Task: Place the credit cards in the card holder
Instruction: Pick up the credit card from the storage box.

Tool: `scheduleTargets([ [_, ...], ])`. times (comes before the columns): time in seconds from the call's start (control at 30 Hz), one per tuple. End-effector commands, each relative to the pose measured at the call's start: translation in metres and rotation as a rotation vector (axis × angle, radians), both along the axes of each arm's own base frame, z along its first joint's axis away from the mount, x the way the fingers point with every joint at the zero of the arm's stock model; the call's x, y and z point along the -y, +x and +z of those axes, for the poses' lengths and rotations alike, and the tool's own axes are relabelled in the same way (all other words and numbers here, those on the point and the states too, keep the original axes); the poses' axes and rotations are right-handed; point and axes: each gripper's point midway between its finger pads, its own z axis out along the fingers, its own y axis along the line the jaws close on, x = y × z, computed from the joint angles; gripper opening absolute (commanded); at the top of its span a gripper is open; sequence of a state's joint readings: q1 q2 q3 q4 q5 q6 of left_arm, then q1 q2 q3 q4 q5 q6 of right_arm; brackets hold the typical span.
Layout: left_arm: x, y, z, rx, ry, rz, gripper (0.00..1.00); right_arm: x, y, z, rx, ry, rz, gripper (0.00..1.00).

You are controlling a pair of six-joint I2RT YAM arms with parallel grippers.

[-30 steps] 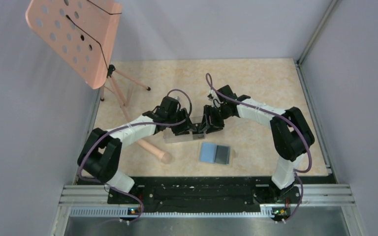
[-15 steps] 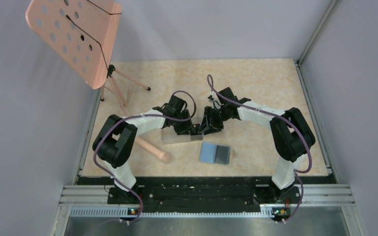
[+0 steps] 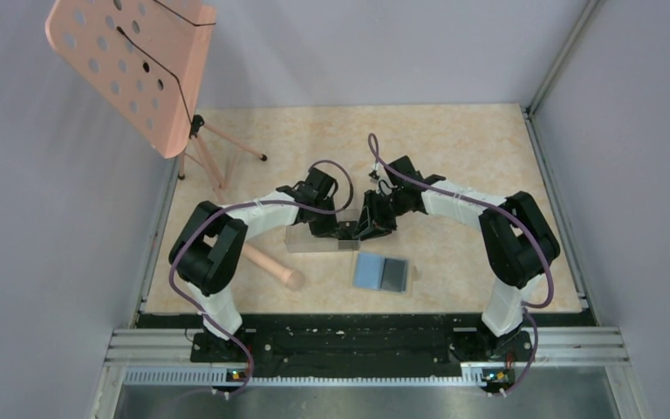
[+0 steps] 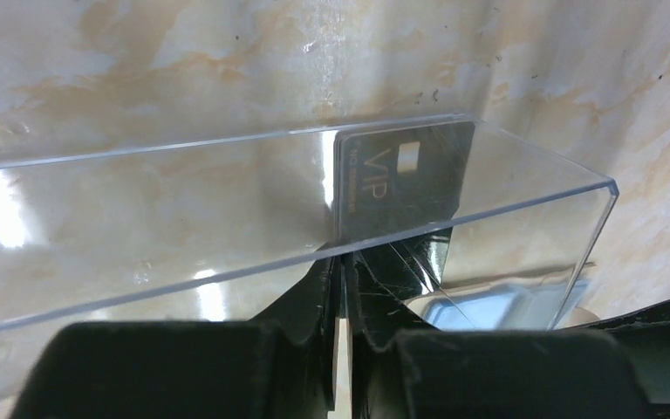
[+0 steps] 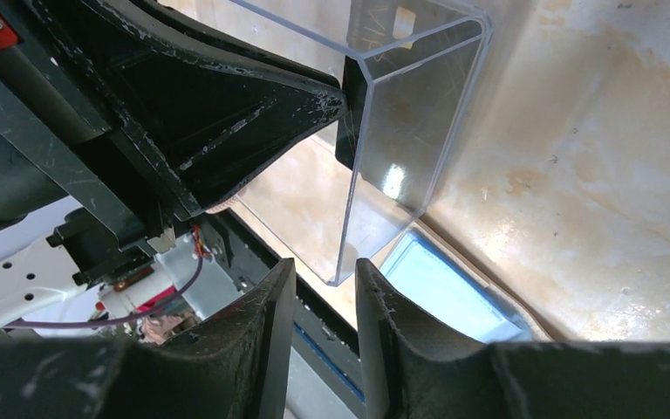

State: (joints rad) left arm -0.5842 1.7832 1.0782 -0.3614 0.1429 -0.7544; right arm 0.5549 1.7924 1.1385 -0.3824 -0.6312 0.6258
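A dark credit card [image 4: 401,183] marked VIP lies flat inside the right end of a clear plastic box [image 3: 310,242]. My left gripper [image 4: 342,262] reaches into the box from above and is shut on the card's near edge. From the right wrist the card [image 5: 347,131] shows its face under the left fingertips. My right gripper [image 5: 324,266] is open, its fingertips on either side of the box's end corner [image 5: 345,262] without pressing it. The card holder [image 3: 382,272] lies open and flat just in front of the box, blue-grey on the left half and dark on the right.
A pink perforated music stand [image 3: 131,70] rises at the back left, with thin legs spread on the table. A pale wooden rod [image 3: 270,266] lies just left of the box. Grey walls close in both sides, and a black rail [image 3: 349,336] runs along the near edge.
My left arm has come down at the box's end and its jaws have closed down on the card. The right jaws have narrowed a little at the box's corner.
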Motion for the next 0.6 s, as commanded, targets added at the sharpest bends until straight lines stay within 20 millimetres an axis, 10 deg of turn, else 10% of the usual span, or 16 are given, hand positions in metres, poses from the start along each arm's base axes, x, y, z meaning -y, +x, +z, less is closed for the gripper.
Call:
scheduleTargets([
  [0.0, 0.015, 0.005, 0.033, 0.082, -0.021, -0.041, 0.08, -0.013, 0.001, 0.031, 0.075, 0.09, 0.027, 0.31],
  [0.57, 0.028, 0.003, 0.06, 0.142, 0.007, -0.108, 0.13, -0.011, -0.002, 0.026, 0.068, 0.082, 0.031, 0.29],
])
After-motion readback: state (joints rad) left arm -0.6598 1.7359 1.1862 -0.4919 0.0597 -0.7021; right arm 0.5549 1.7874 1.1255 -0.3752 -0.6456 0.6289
